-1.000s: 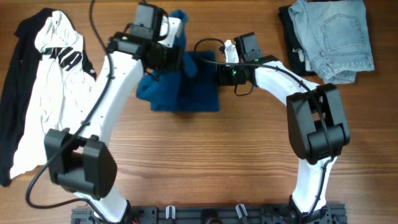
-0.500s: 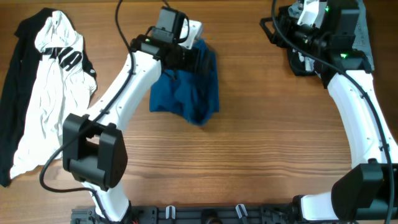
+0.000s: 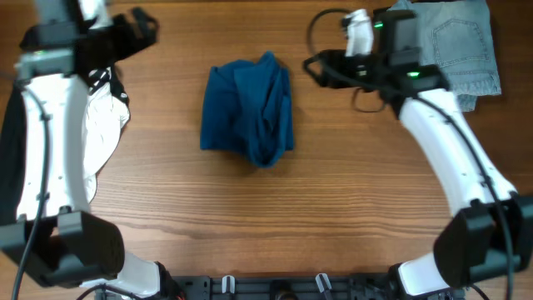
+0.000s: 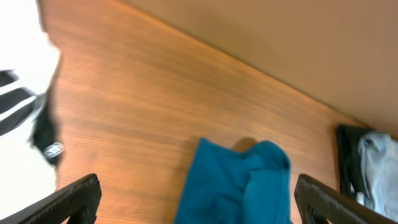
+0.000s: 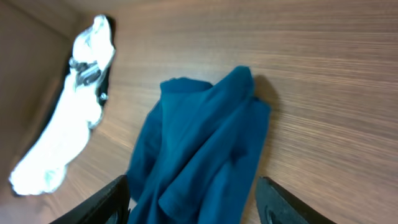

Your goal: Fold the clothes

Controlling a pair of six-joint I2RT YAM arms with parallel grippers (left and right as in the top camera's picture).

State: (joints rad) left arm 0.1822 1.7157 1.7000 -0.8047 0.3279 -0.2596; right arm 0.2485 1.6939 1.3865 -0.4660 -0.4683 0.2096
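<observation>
A deep-blue shirt [image 3: 247,112] lies bunched in a rumpled, roughly rectangular heap at the middle of the wooden worktop [image 3: 333,208], a little toward the far edge, with neither robot arm touching it. The left end effector [image 4: 196,190] hangs over the far left corner. Its two dark fingers [image 4: 74,199] are spread wide with nothing between them, and its wrist camera looks across bare wood to the blue heap. The right end effector [image 5: 193,186] hovers to the right of the shirt near the far edge, pointing left toward it. Its fingers are likewise spread wide and empty, clear of the fabric.

A white top with black stripes [image 3: 107,125] sprawls on the left side of the worktop, partly hidden beneath the white left arm [image 3: 46,125] in the overhead view. A black garment [image 3: 7,167] shows as a dark strip along the left edge beside it; whether the two overlap cannot be told from here. Pale denim jeans [image 3: 462,42], folded with a back pocket facing up, sit in the far right corner behind the right arm [image 3: 450,158], well apart from the shirt. In the left wrist view a band of dark cloth [image 4: 345,149] shows against their left side.
</observation>
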